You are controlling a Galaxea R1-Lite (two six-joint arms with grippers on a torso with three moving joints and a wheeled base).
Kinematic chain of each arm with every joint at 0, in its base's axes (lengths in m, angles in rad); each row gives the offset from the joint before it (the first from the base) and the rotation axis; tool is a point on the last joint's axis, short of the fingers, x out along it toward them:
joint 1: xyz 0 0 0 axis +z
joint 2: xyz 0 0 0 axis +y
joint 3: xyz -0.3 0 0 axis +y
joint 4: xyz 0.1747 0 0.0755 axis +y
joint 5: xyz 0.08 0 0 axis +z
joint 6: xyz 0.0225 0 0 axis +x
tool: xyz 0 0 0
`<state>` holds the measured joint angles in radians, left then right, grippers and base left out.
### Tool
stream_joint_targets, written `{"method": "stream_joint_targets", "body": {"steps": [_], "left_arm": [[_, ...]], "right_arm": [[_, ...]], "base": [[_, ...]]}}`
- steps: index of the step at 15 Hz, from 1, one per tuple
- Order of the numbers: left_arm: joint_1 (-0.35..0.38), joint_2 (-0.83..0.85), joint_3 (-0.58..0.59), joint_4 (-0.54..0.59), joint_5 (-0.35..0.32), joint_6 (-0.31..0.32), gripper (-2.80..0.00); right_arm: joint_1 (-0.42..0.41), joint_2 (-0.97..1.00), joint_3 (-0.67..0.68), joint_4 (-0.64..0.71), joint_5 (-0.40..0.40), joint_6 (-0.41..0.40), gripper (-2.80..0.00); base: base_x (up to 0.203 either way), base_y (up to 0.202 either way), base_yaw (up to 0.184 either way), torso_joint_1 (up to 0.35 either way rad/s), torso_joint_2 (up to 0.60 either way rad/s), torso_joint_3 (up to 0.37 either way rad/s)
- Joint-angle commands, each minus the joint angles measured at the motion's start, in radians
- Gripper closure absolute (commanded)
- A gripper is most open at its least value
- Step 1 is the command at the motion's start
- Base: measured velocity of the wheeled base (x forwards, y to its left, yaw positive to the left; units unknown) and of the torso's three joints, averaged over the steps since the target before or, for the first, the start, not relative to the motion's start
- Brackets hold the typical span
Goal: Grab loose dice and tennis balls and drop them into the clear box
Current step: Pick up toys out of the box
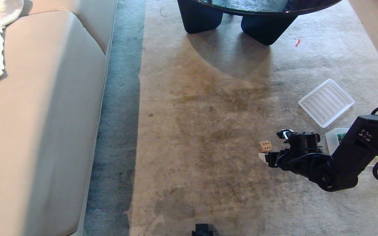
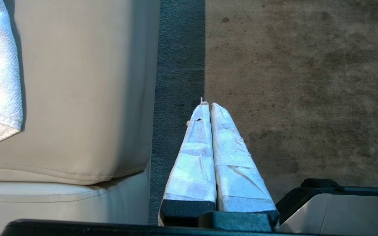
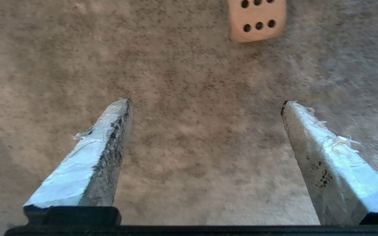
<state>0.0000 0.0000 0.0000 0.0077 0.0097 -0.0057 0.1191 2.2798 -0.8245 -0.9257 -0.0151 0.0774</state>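
Both right tool [image 3: 205, 103] fingers spread near beige die [image 3: 257, 20].

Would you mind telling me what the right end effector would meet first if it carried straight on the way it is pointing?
Probably the carpet. The open right end effector points down at bare floor, with the beige die further ahead and off towards one finger's side. Depth is unclear, so it might just reach the die.
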Motion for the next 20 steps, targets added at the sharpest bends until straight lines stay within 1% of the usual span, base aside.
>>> {"method": "stream_joint_targets", "body": {"steps": [1,8,12,20], "left_arm": [[0.0,0.0,0.0,0.0,0.001,0.0,0.0],[0.0,0.0,0.002,0.0,0.001,-0.002,0.0],[0.0,0.0,0.0,0.0,0.001,0.0,0.0],[0.0,0.002,0.002,0.0,0.001,-0.002,0.0]], "right_arm": [[0.001,0.001,0.001,-0.005,0.0,0.001,-2.8],[0.005,-0.013,0.007,0.002,-0.009,-0.004,-2.8],[0.008,-0.009,0.007,0.004,-0.009,-0.007,-2.8],[0.008,-0.017,0.007,0.005,-0.009,-0.007,-2.8]], "base": [[0.0,0.0,0.0,0.0,0.0,0.0],[0.0,0.0,0.0,0.0,0.0,0.0],[0.127,0.0,0.001,0.003,0.0,0.002],[0.0,0.0,0.0,0.0,0.0,0.0]]}}
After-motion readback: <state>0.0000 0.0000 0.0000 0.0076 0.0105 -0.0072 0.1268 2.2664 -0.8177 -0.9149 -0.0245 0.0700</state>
